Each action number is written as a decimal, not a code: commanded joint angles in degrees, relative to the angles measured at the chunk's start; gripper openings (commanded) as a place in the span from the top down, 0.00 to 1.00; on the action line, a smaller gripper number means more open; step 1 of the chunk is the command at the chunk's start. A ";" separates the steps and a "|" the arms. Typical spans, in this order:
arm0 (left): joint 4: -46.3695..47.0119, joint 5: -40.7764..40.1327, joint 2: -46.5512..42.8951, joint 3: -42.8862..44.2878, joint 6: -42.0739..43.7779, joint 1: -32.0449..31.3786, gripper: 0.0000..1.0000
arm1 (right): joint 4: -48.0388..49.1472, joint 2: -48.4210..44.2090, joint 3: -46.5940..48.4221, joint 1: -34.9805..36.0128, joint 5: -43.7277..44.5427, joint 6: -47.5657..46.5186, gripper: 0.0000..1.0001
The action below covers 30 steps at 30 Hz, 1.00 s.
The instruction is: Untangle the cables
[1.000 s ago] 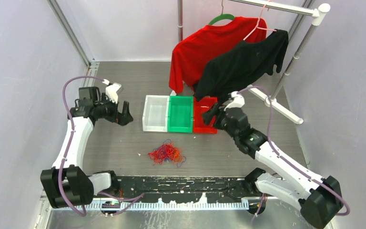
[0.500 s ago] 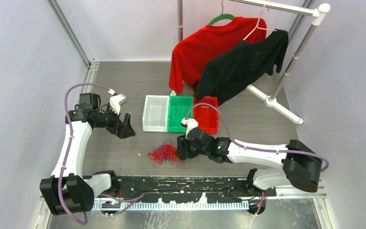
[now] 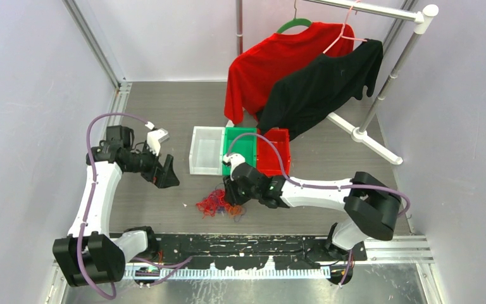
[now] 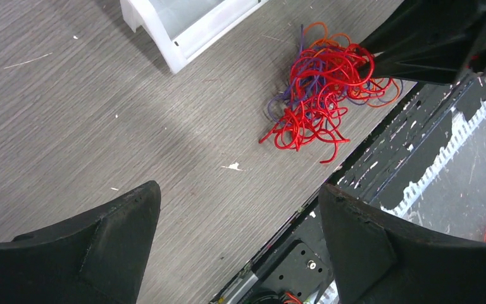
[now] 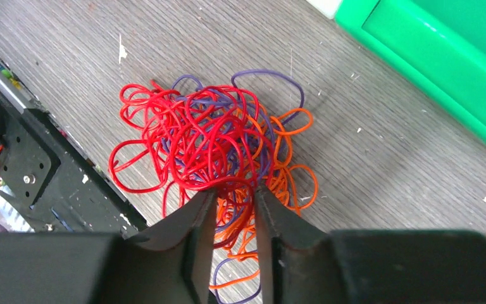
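We find the cables (image 3: pixel 217 204) in a roundish clump with no clear long axis, on the bench (image 4: pixel 69 126) near its front edge. Our right hand (image 5: pixel 234 212) is much the nearer. It sits at the clump's right edge, fingers narrowly apart with a few strands between them, though we cannot tell if they are pinched. Our left hand (image 4: pixel 237 190) hangs wide apart and empty, well off to the left.
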 commanded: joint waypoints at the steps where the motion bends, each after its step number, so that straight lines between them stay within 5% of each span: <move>1: -2.38 1.76 -2.47 2.29 2.06 0.07 0.06 | 3.30 2.13 3.54 0.27 -1.10 -2.24 0.72; 10: -4.21 4.10 -3.17 3.74 2.23 -0.42 0.06 | 2.58 -5.51 2.77 0.32 -2.10 -1.53 0.99; 18: -8.84 6.22 -4.44 8.02 0.69 -6.29 0.06 | -0.04 -14.38 4.67 0.36 -4.26 -0.86 0.99; 25: -4.72 3.90 -6.01 8.15 -6.97 -20.36 0.06 | -1.06 -13.56 7.58 0.37 -6.47 -1.02 0.99; 30: -2.44 2.99 -1.95 7.88 -7.97 -24.48 0.10 | -0.26 -11.87 8.89 0.36 -9.04 -0.27 0.99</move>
